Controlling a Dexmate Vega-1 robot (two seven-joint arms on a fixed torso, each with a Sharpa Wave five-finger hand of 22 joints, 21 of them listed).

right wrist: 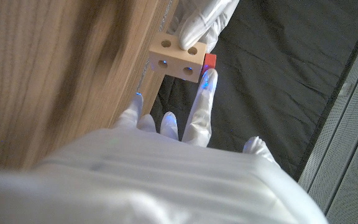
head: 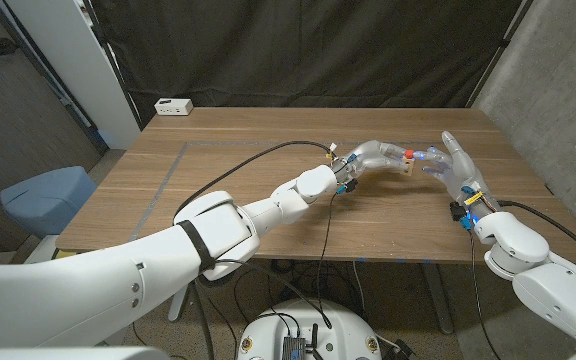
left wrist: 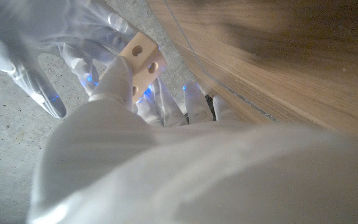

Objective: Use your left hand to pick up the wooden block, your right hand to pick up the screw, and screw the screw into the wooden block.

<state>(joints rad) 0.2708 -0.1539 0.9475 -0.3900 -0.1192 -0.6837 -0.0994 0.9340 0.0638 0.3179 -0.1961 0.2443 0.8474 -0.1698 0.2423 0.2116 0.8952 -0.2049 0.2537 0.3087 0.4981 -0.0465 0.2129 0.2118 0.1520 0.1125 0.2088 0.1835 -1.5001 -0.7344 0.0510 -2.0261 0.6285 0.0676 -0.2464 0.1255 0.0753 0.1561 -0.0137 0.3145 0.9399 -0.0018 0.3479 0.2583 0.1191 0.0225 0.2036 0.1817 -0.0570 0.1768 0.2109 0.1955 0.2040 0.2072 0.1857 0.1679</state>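
Note:
My left hand (head: 370, 155) reaches over the table's right half and holds the pale wooden block (head: 405, 165) well above the tabletop. In the left wrist view the block (left wrist: 140, 62) shows its round holes, with my left hand's fingers (left wrist: 114, 78) around it. The red screw (head: 408, 154) sits at the block's edge; in the right wrist view the screw (right wrist: 209, 61) stands against the block (right wrist: 178, 59). My right hand (head: 458, 172) stands beside them with fingers spread, one fingertip (right wrist: 205, 84) touching the screw and the thumb held apart.
The wooden table (head: 248, 160) stretches wide to the left of the hands. A small white box (head: 173, 106) lies at its far left corner. A blue chair (head: 43, 195) stands off the left side, and a black curtain hangs behind.

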